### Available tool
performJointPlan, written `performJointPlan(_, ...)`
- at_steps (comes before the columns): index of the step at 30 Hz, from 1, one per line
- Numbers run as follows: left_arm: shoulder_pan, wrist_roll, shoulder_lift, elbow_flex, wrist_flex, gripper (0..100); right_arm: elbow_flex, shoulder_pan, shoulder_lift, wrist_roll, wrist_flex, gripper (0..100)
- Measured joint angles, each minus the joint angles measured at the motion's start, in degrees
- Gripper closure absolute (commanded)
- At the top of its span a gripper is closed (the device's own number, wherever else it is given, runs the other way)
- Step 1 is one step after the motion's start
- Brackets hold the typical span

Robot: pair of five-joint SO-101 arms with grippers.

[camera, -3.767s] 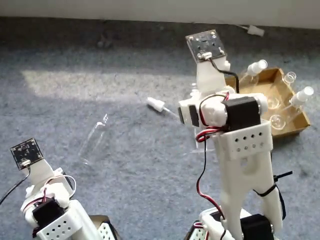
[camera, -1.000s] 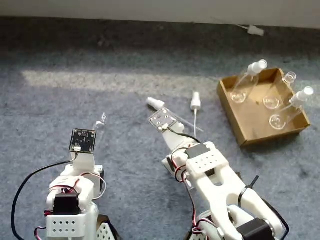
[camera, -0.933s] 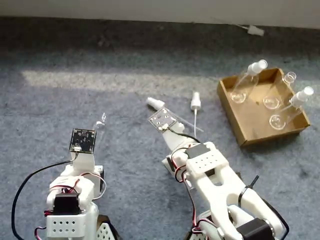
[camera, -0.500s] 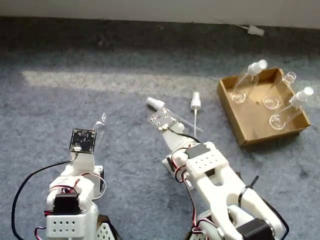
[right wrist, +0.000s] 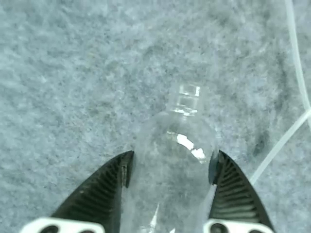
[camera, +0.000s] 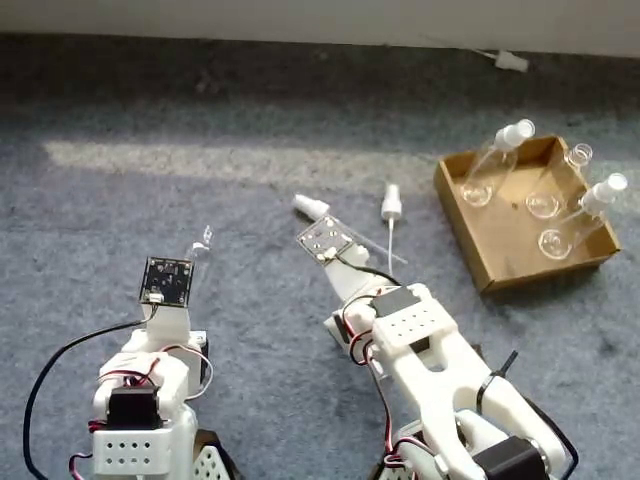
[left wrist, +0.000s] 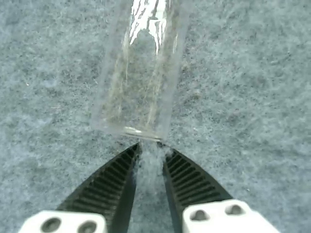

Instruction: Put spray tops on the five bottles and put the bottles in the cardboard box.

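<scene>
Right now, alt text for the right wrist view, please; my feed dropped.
The right gripper straddles a clear bottle with no spray top, its open neck pointing away from the camera. Grey carpet lies beneath, a thin white tube nearby.

Clear bottles (camera: 498, 152) lean in the cardboard box (camera: 460, 232); three spray tops (camera: 391, 206) lie outside.
</scene>
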Motion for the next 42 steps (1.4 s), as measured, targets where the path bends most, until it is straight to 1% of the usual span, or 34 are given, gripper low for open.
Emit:
performJointPlan(9,0.0,0.0,0.0,0.0,0.0,100,0.0,0.0,0.0,0.0,0.0,83.0)
performJointPlan(14,0.0,0.0,0.0,0.0,0.0,100,0.1,-0.1,0.0,0.0,0.0,72.9)
performJointPlan(21,0.0,0.0,0.0,0.0,0.0,100,1.0,-0.1,0.2,0.0,1.5,72.0)
performJointPlan(25,0.0,0.0,0.0,0.0,0.0,100,-1.8,-0.1,0.1,0.0,7.5,72.0)
performJointPlan(33,0.0,0.0,0.0,0.0,0.0,100,-9.7,-0.1,-6.3,0.0,21.2,72.0)
performJointPlan(37,0.0,0.0,0.0,0.0,0.0,100,-14.4,-0.1,-12.2,0.0,30.2,72.1)
performJointPlan(42,0.0,0.0,0.0,0.0,0.0,100,-17.6,-0.1,-23.5,0.0,39.4,72.1)
